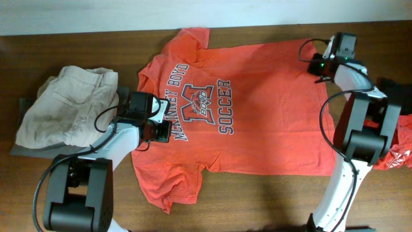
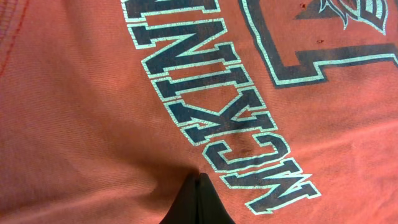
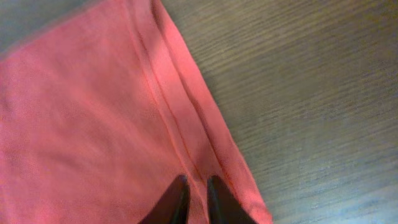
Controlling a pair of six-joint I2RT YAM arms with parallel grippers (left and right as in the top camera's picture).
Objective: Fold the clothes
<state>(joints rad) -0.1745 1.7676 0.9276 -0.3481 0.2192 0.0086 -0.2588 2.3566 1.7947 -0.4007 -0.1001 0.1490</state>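
Dark wood-grain table point(image 1: 270, 200) fills the view, and the orange-red T-shirt point(image 1: 270, 109) lies spread flat across its middle, print up. Its collar is to the left and its hem point(image 3: 186, 124) to the right, with one sleeve point(image 1: 193, 37) at the far edge and the other point(image 1: 170, 190) at the near edge. It looks like light, limp knit cotton. It should drape and crease readily, cling a little to the wood and carry no shape of its own, so a single pinch would likely drag it askew. The doubled, stitched hem and the sleeve and shoulder seams are the firmest places to grip, best taken at two corners together.

The left gripper point(image 2: 198, 199) is closed tight, its tips against the cloth just beside the "McKinney" lettering; whether a nip of fabric is caught I cannot tell. The right gripper point(image 3: 194, 198) sits at the far right corner, its fingers a narrow slit apart over the hem, which lies flat on the wood.

Crumpled khaki shorts point(image 1: 67, 103) rest on a dark mat point(image 1: 19, 149) at the left, near the collar. A red garment point(image 1: 399, 158) is bunched at the right edge by the right arm's base. Neither touches the T-shirt, but the khaki pile could crowd a leftward fold.
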